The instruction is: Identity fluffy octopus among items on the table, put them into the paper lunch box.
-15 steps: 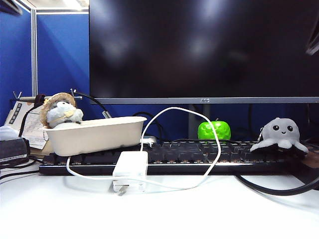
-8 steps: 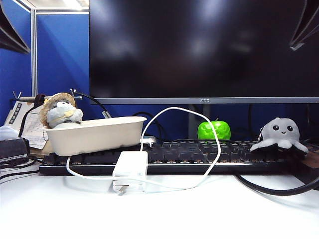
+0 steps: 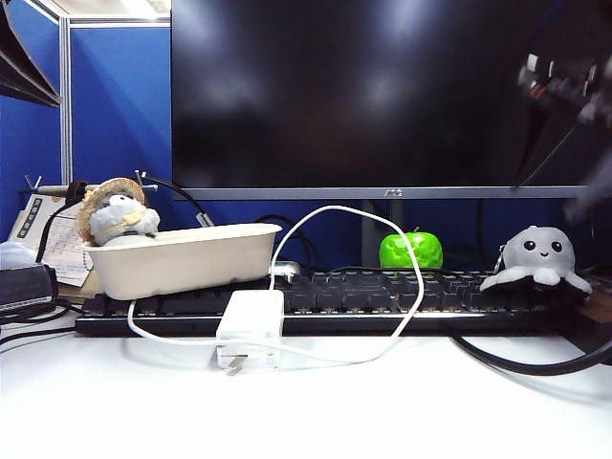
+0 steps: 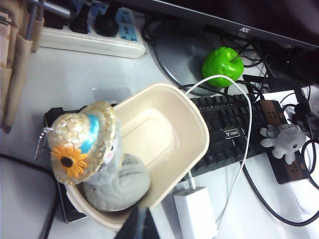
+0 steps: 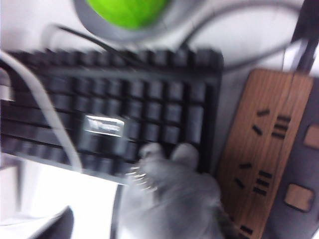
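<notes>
The fluffy octopus, light grey with black bead eyes, sits on the right end of the black keyboard. The right wrist view shows it blurred, close below my right gripper. That gripper is open, with one dark fingertip off to the side. The paper lunch box rests on the keyboard's left end. My left gripper hangs shut above the box's rim. The octopus lies far off across the keyboard.
A straw-hat plush animal leans at the box's end over a pale round thing inside it. A white adapter with looping cable lies before the keyboard. A green apple, the monitor and a wooden power strip surround it.
The right arm has dropped into the top right of the exterior view, blurred by its motion. The left arm came in at the top left. Nothing on the table has moved.
</notes>
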Controlling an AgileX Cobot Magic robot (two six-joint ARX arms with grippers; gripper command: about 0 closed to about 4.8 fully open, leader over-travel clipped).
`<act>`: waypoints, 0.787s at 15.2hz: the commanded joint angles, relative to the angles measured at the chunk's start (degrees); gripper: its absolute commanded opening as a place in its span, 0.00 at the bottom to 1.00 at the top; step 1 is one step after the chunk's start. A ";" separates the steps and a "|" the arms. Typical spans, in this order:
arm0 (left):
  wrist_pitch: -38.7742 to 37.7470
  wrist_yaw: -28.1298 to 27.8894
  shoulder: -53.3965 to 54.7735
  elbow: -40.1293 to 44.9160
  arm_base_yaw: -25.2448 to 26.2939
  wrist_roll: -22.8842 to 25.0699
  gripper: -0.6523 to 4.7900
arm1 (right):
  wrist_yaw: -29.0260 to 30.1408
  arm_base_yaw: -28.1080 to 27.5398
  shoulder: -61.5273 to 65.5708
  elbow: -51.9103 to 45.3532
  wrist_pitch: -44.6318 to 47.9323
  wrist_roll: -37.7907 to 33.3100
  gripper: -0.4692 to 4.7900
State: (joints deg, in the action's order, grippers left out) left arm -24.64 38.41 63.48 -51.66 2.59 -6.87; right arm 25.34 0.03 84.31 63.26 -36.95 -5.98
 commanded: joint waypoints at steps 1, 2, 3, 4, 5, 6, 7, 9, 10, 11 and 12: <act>0.74 0.37 -0.20 -0.31 0.02 0.48 0.11 | 0.26 0.57 2.62 0.35 -0.07 -0.26 0.71; 0.76 0.37 -0.20 -0.31 0.02 0.48 0.11 | 0.31 0.87 3.28 0.35 -0.33 -0.28 0.71; 0.76 0.37 -0.20 -0.31 0.02 0.48 0.11 | 0.04 1.33 3.54 0.35 -0.35 -0.26 0.71; 0.76 0.39 -0.20 -0.31 0.02 0.48 0.11 | -0.04 1.77 3.58 0.35 -0.04 -0.26 0.71; 0.74 0.39 -0.20 -0.31 0.02 0.48 0.11 | -0.96 2.19 3.58 0.35 0.15 -0.28 0.71; 0.74 0.42 -0.20 -0.31 0.02 0.48 0.11 | -1.84 2.23 3.61 0.35 0.07 -0.26 0.71; 0.74 0.39 -0.20 -0.31 0.02 0.46 0.11 | -3.43 2.54 3.85 0.35 0.09 -0.22 0.77; 0.74 0.42 -0.20 -0.31 0.00 0.46 0.11 | -4.81 2.56 5.07 0.35 0.24 -0.24 0.92; 0.74 0.42 -0.20 -0.31 0.00 0.46 0.11 | -4.85 2.62 5.60 0.35 0.17 -0.24 0.92; 0.70 0.42 -0.20 -0.31 0.02 0.46 0.11 | -4.85 2.62 6.25 0.35 0.09 -0.24 0.92; 0.70 0.42 -0.20 -0.31 0.00 0.46 0.11 | -4.85 2.62 6.60 0.35 0.13 -0.24 0.92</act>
State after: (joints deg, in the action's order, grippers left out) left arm -24.62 38.44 63.48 -51.66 2.59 -6.87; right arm 20.58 2.59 90.76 63.26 -37.15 -6.33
